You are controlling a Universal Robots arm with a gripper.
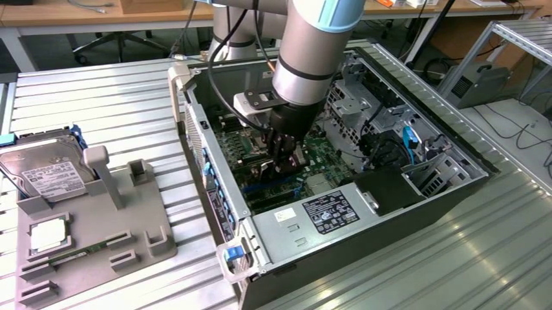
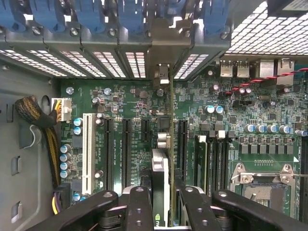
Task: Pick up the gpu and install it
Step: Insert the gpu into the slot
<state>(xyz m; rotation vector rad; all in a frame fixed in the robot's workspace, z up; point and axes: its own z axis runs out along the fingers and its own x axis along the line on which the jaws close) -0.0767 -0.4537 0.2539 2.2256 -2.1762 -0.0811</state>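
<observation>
Your gripper (image 2: 162, 195) is clamping the gpu (image 2: 166, 159) on edge above the motherboard (image 2: 130, 96); be holding it upright, squaring its edge with the expansion slots (image 2: 126, 144) while lowering.

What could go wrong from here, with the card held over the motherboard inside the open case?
1. The tool grips the gpu edge-on among closely spaced expansion slots. A small sideways offset could press its edge onto the board beside a slot.
2. Its bracket sits close to the rear slot covers and may catch there, tilting the card.
</observation>
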